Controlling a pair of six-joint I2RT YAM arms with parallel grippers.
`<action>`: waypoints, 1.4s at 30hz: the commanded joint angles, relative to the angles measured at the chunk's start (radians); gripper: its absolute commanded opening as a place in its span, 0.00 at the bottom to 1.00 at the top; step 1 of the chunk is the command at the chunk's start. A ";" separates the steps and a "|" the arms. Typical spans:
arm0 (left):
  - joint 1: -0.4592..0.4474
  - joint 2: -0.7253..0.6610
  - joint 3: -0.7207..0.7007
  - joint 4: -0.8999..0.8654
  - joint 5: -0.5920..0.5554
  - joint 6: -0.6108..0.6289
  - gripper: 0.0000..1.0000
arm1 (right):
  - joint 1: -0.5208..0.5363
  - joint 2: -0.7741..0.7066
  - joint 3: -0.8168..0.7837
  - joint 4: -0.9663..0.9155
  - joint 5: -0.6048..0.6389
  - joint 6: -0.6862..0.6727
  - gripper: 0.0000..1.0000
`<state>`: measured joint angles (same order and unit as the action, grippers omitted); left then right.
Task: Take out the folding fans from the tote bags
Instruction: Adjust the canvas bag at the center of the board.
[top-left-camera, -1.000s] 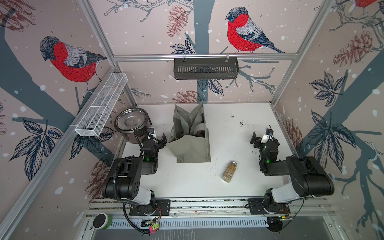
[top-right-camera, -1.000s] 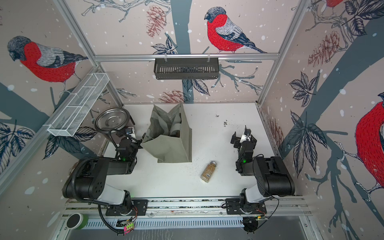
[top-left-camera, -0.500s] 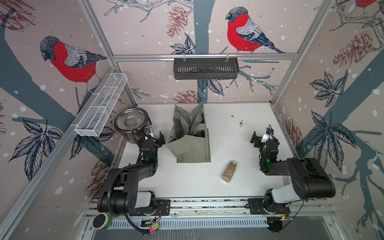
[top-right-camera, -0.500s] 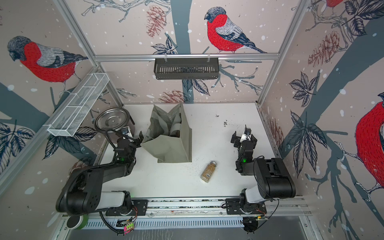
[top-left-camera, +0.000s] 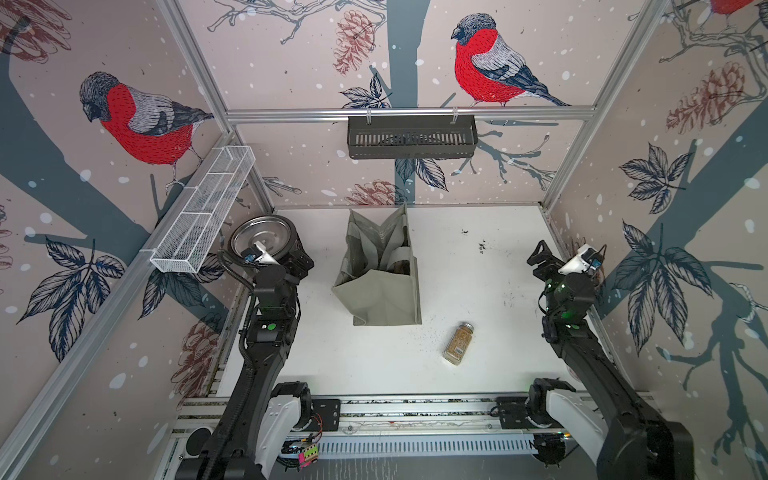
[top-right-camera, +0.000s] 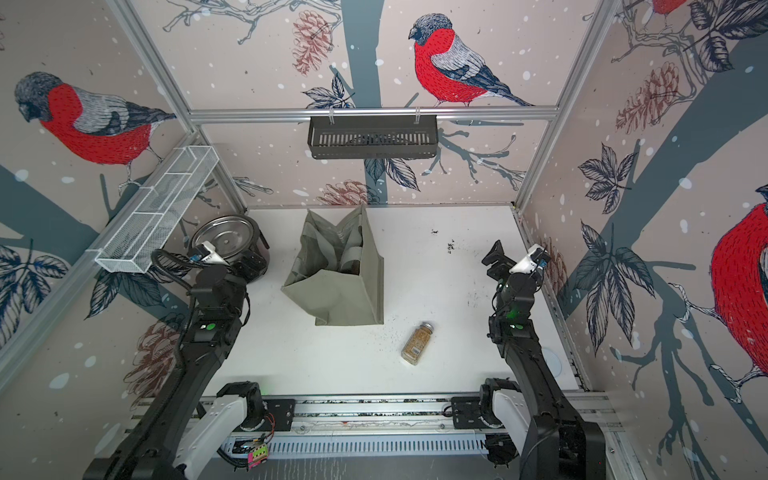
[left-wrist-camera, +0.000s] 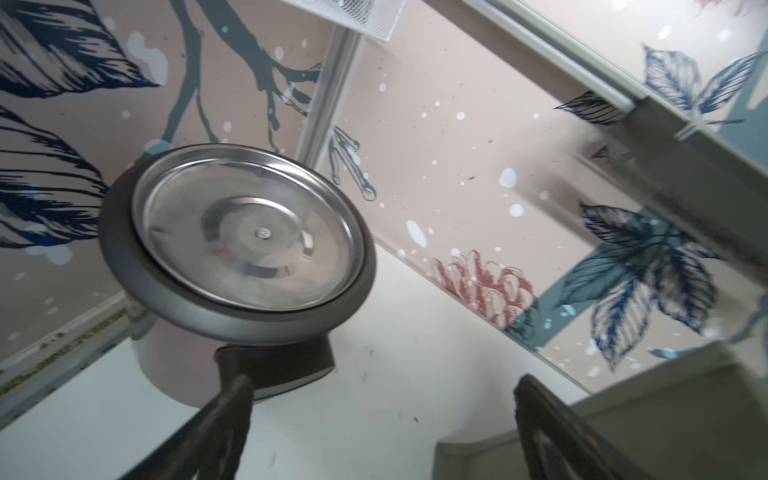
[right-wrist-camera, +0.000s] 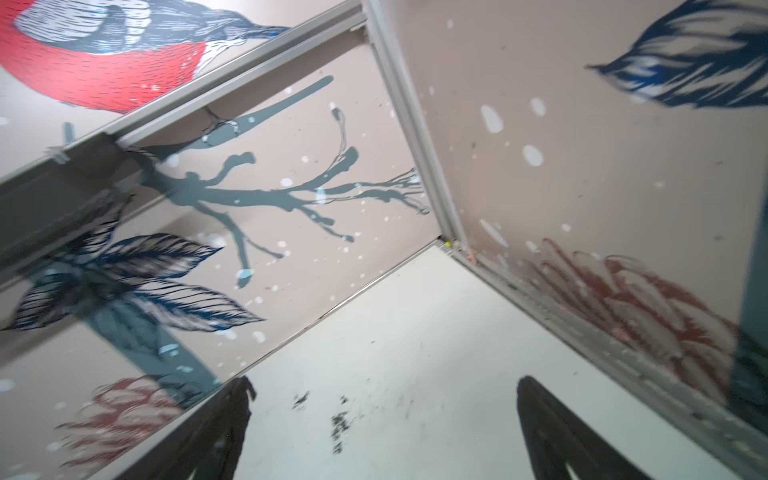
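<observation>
The left arm (top-left-camera: 266, 332) and right arm (top-left-camera: 582, 345) are matt black jointed links, each with a green indicator light (top-left-camera: 271, 326), a white shell (top-left-camera: 278, 419) on the base link and a white wrist camera module (top-left-camera: 259, 254) with a blue tab. A black corrugated cable (top-left-camera: 231, 272) runs along the left arm, and thin red wires (top-left-camera: 318, 420) reach a small pink-and-yellow circuit board (top-left-camera: 305, 452) by its base. The left gripper (left-wrist-camera: 384, 380) and right gripper (right-wrist-camera: 385, 380) end in dark, flat, tapering fingers (left-wrist-camera: 224, 428).

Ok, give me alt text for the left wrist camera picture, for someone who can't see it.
The left gripper is open and empty over the white table, facing a round steel pot that stands by leaf-patterned wallpaper. An edge of the olive-grey tote bag shows beside the gripper.
</observation>
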<state>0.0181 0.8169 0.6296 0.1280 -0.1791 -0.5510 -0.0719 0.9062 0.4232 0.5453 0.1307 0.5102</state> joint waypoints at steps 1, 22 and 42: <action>0.008 -0.017 0.147 -0.201 0.256 -0.016 0.97 | 0.027 -0.028 0.090 -0.207 -0.166 0.085 1.00; -0.047 0.397 0.591 -0.584 0.779 0.252 0.88 | 0.724 0.319 0.747 -0.801 -0.125 -0.030 1.00; -0.234 0.494 0.663 -0.749 0.437 0.377 0.44 | 0.889 0.826 1.320 -1.174 -0.026 -0.083 0.93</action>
<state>-0.2089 1.3075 1.2793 -0.5774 0.3271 -0.2066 0.8070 1.7073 1.7004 -0.5522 0.0338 0.4557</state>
